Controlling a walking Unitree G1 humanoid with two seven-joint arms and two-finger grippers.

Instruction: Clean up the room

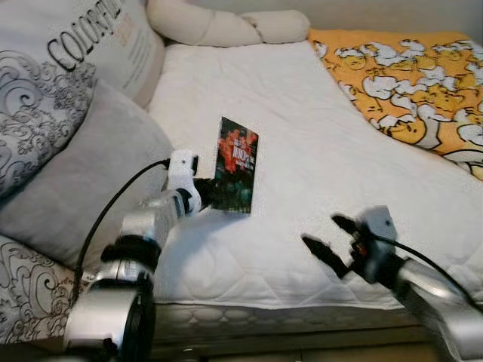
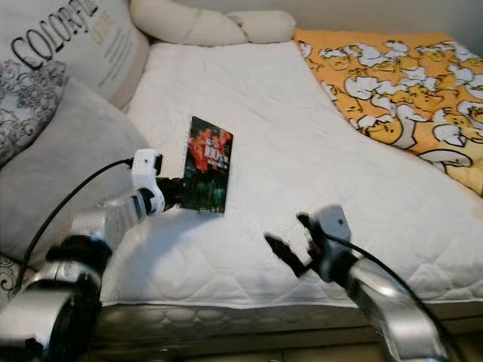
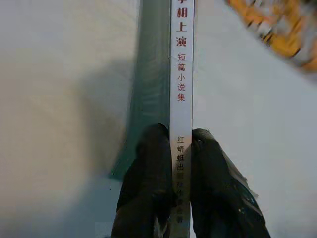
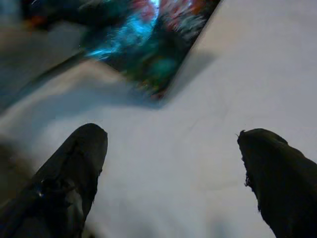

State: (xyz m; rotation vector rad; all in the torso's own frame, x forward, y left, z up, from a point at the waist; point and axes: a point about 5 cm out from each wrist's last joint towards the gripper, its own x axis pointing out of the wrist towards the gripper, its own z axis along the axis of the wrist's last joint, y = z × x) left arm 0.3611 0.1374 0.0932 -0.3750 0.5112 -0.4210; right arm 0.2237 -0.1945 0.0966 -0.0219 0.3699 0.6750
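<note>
Left eye view: a bed point(image 1: 302, 151) covered by a white quilted mattress pad. At 9 o'clock lies a plain grey pillow point(image 1: 83, 181); at 10 to 11 o'clock a patterned pillow point(image 1: 45, 75) printed with dark lettering leans against it; at 12 o'clock a cream bolster point(image 1: 226, 26) runs along the head of the bed; at 1 to 2 o'clock an orange blanket point(image 1: 407, 83) with a white cartoon print is spread over the far side.

Left of centre, a thin book point(image 1: 237, 165) with a dark cover marked in red and green is held upright in the air above the mattress pad. The left claw point(image 1: 205, 193) is clamped on the book's left edge at about 8 o'clock of the cover, its silver arm reaching in from 7 o'clock with a black cable looping above it. Left wrist view: both black fingers point(image 3: 148, 183) press against opposite faces of the book, one on each side of its white spine point(image 3: 181, 89), which carries red printed characters.

The right claw point(image 1: 330, 237) is at 5 o'clock, well above the mattress pad near the front edge of the bed, well apart from the book. Its two fingers are spread wide and grip nothing. Right wrist view: the two fingertips point(image 4: 79, 153) stand apart over the white pad, and the book's cover appears blurred beyond them.
</note>
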